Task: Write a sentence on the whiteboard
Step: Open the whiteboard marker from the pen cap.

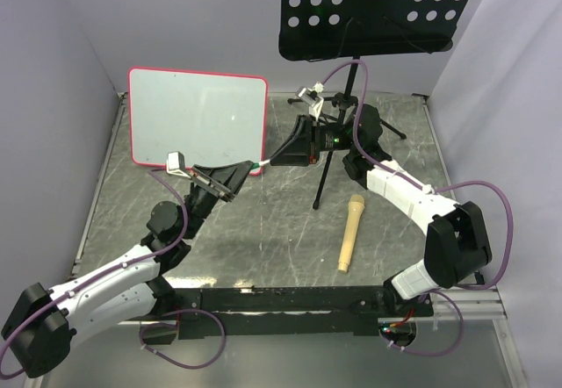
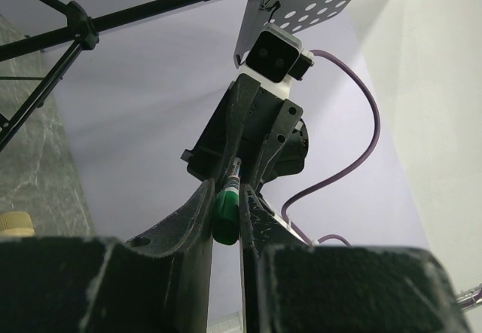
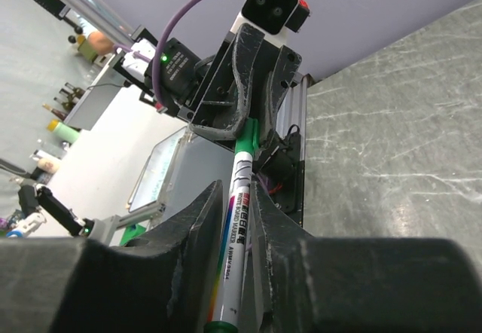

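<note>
The whiteboard (image 1: 198, 116), white with a pink-red frame, leans at the back left of the table. Its face is blank and no sentence shows on it. A white marker (image 1: 261, 167) with a green cap spans the gap between my two grippers, in front of the board's lower right corner. My left gripper (image 1: 248, 171) is shut on the green cap (image 2: 225, 211). My right gripper (image 1: 277, 159) is part open around the marker's white barrel (image 3: 238, 212). The two grippers face each other tip to tip. The marker's tip is hidden.
A black perforated music stand tray (image 1: 373, 10) hangs over the back right, and its thin pole (image 1: 336, 138) and tripod legs stand just behind my right arm. A beige stick-shaped object (image 1: 349, 232) lies on the marble tabletop (image 1: 263, 247) at the right.
</note>
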